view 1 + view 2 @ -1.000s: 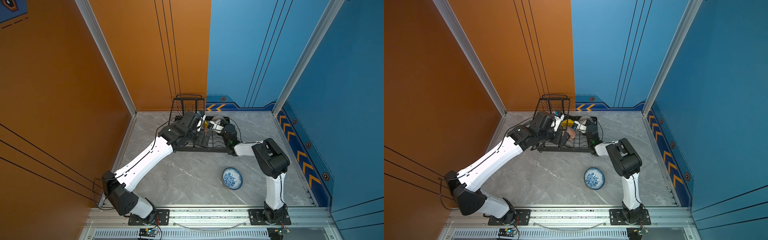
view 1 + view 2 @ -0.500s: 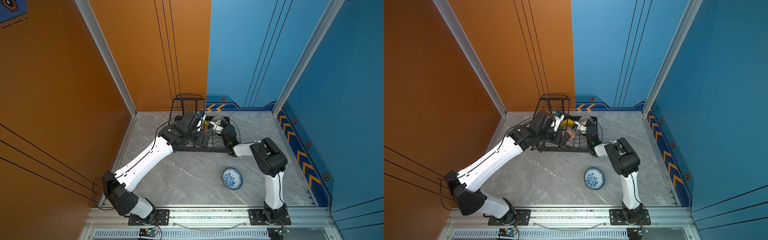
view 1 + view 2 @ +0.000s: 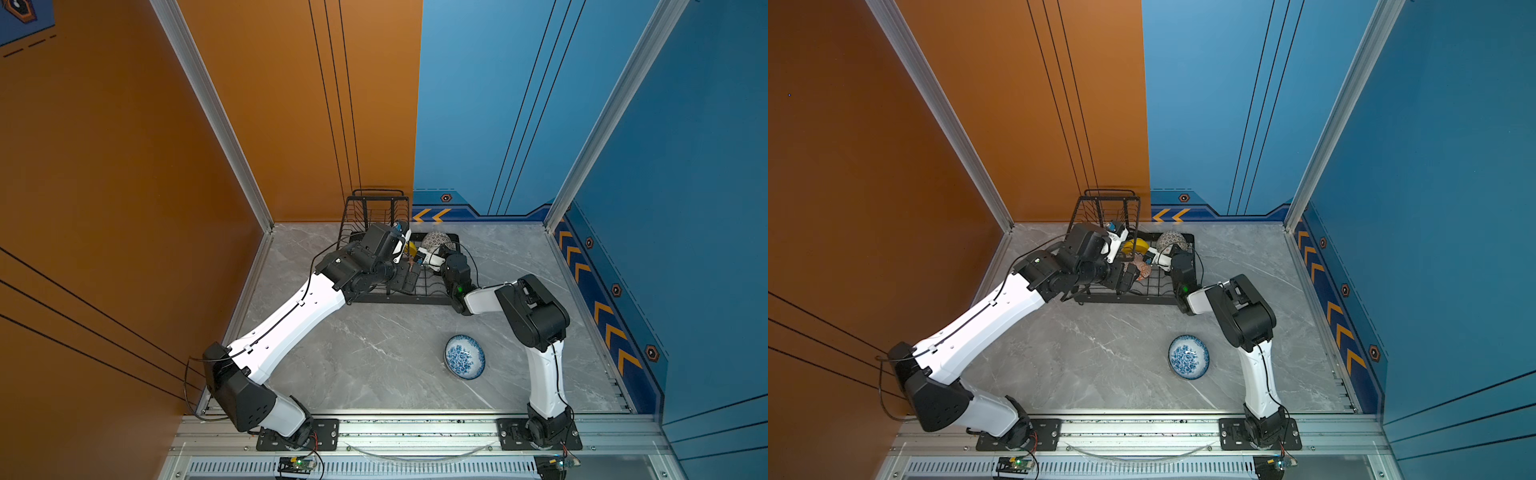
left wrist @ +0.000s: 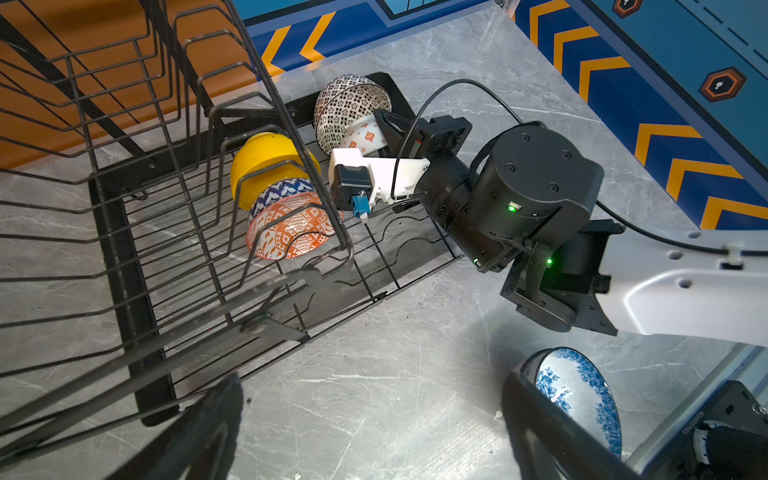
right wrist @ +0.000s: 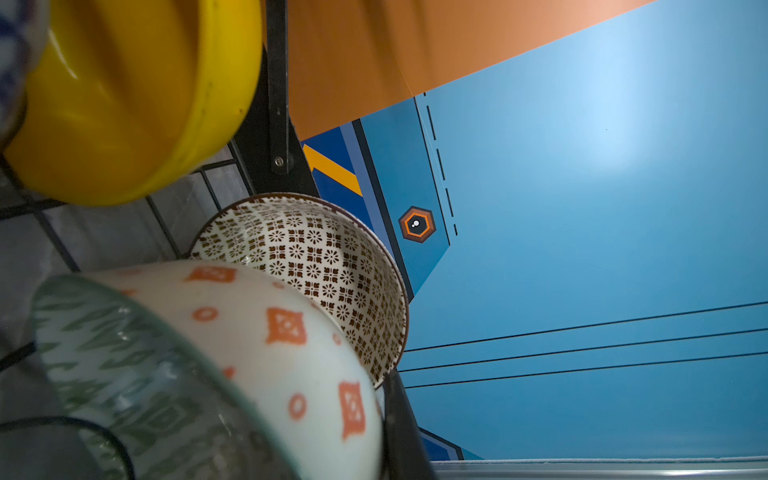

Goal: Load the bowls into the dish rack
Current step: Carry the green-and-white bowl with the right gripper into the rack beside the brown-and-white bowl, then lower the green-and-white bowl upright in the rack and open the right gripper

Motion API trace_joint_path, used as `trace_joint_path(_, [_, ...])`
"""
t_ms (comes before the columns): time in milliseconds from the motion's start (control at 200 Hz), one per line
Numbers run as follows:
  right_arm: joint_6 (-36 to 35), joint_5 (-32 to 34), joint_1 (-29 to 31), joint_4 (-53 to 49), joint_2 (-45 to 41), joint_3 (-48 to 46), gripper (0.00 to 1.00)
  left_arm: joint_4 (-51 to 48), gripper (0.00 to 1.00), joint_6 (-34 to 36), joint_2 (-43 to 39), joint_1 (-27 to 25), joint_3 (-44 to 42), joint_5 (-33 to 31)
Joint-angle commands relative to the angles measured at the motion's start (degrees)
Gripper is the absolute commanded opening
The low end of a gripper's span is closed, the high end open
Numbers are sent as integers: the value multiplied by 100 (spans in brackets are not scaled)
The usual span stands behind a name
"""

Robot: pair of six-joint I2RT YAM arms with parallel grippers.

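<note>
One dish rack (image 4: pixel 110 224): four bowls (image 4: pixel 266 162) seen inside; one blue-floral bowl (image 3: pixel 464 357) outside.

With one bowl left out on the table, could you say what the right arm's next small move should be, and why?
Probably open the right gripper: it is shut on the green-lined bowl, which already leans against the dark-patterned bowl inside the dish rack, freeing it for the blue floral bowl.

Arms extended — left end effector (image 4: pixel 371 380) gaping, right end effector (image 4: pixel 386 124) pinched tight.
</note>
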Motion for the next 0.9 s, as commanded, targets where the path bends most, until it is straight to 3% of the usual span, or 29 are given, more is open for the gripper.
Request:
trace_joint_path(0, [141, -91, -23, -91, -142, -10, 0, -97, 98, -41, -140, 52, -81, 95])
trace_joint_path(811, [598, -509, -119, -1307, -494, 210, 0, -107, 98, -58, -224, 53, -151, 47])
trace_joint_path(896, [598, -513, -122, -1324, -503, 221, 4, -103, 98, -53, -222, 57, -151, 48])
